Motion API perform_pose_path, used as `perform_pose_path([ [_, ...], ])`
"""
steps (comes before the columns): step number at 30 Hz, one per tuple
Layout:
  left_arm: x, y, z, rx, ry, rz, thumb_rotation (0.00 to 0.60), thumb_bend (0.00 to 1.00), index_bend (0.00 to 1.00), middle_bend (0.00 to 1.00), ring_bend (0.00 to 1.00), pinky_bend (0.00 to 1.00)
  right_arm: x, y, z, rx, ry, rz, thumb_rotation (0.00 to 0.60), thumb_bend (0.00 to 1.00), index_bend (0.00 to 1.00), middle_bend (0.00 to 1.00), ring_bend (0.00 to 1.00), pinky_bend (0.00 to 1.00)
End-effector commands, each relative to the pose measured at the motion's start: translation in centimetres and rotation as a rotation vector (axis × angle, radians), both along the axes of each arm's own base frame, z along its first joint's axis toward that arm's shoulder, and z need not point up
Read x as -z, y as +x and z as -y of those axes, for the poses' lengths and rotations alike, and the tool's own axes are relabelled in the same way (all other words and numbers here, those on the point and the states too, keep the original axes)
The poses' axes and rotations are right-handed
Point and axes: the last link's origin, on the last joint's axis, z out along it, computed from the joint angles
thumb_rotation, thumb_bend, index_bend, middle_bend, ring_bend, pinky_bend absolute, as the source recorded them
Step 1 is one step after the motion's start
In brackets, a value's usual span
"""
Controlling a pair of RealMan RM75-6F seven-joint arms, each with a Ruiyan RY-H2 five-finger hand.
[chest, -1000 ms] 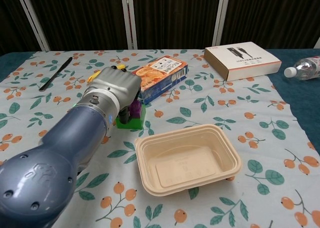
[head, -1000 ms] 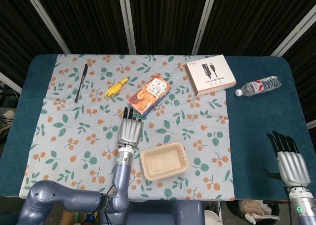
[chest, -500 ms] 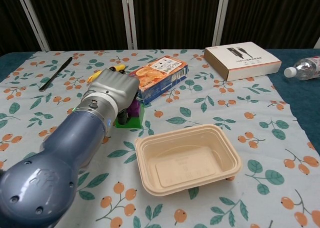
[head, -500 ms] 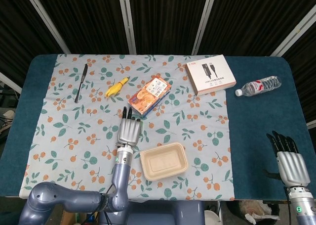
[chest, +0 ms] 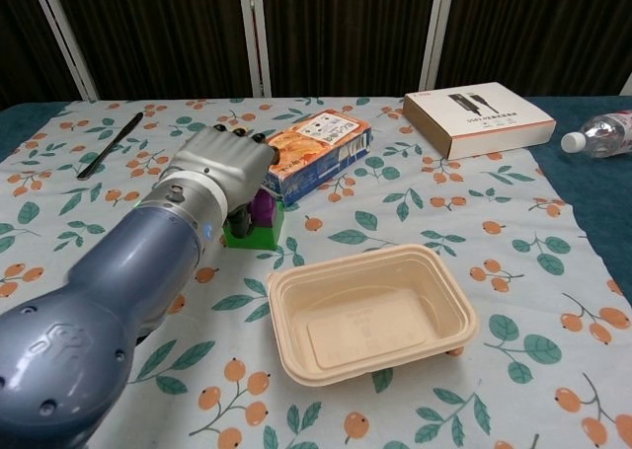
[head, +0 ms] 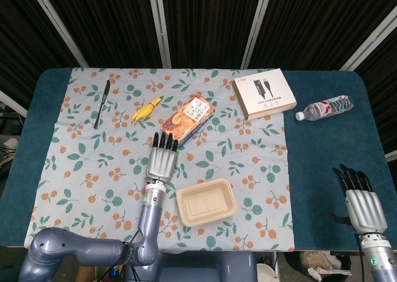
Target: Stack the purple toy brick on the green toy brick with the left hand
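Observation:
In the chest view the purple toy brick (chest: 264, 208) stands on top of the green toy brick (chest: 253, 236), in front of the snack box. My left hand (chest: 219, 168) hovers over them from the left, covering their left side, and a dark thumb hangs beside the purple brick. In the head view my left hand (head: 162, 162) hides both bricks, and its fingers (head: 164, 141) lie straight and apart, pointing away from me. My right hand (head: 358, 202) is at the near right, empty, with its fingers extended.
An orange snack box (chest: 316, 148) lies just behind the bricks. A beige food container (chest: 370, 311) sits to their near right. A white box (head: 265, 93) and a water bottle (head: 324, 108) lie at the far right. A knife (head: 102, 103) and a yellow toy (head: 146, 110) lie at the far left.
My left hand's fingers have straightened out and spread, and the hand has shifted slightly away from me. The purple brick stays on the green one. The right hand is still.

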Motion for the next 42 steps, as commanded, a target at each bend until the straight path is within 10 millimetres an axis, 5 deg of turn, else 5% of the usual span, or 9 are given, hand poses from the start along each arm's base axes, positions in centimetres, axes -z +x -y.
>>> perform_pose_path([
  [1, -1.1, 0.0, 0.0, 0.014, 0.015, -0.01, 0.6, 0.37, 0.1, 0.0, 0.0, 0.0, 0.1, 0.1, 0.0, -0.002, 0.001, -0.002, 0.6, 0.08, 0.09, 0.01, 0.0, 0.0],
  [9, -3.5, -0.6, 0.5, 0.029, 0.015, -0.035, 0.6, 0.37, 0.08, 0.0, 0.0, 0.0, -0.1, 0.1, 0.0, -0.002, -0.004, 0.001, 0.6, 0.08, 0.09, 0.01, 0.0, 0.0],
  [14, -8.8, -3.1, 4.0, 0.036, -0.004, 0.053, 0.6, 0.37, 0.1, 0.01, 0.0, 0.0, -0.3, 0.0, -0.2, 0.0, -0.011, 0.009, 0.6, 0.08, 0.09, 0.01, 0.0, 0.0],
  [21, -19.0, -13.6, 10.0, -0.054, 0.119, 0.113, 0.6, 0.36, 0.11, 0.03, 0.0, 0.0, -0.1, 0.6, -0.6, -0.029, -0.002, 0.015, 0.6, 0.08, 0.09, 0.01, 0.0, 0.0],
  [25, -22.6, -20.1, 12.3, -0.103, 0.195, 0.161, 0.6, 0.36, 0.13, 0.05, 0.0, 0.0, 0.2, 1.2, -0.8, -0.054, 0.008, 0.008, 0.6, 0.08, 0.09, 0.01, 0.0, 0.0],
  [33, -25.4, -27.5, 14.7, -0.16, 0.347, 0.243, 0.6, 0.36, 0.15, 0.07, 0.0, 0.0, 0.6, 2.0, -1.0, -0.075, 0.01, -0.006, 0.6, 0.08, 0.09, 0.01, 0.0, 0.0],
  [42, -25.8, -28.8, 15.3, -0.148, 0.371, 0.237, 0.6, 0.36, 0.16, 0.08, 0.0, 0.0, 0.5, 2.4, -0.9, -0.086, 0.002, -0.008, 0.6, 0.08, 0.09, 0.01, 0.0, 0.0],
])
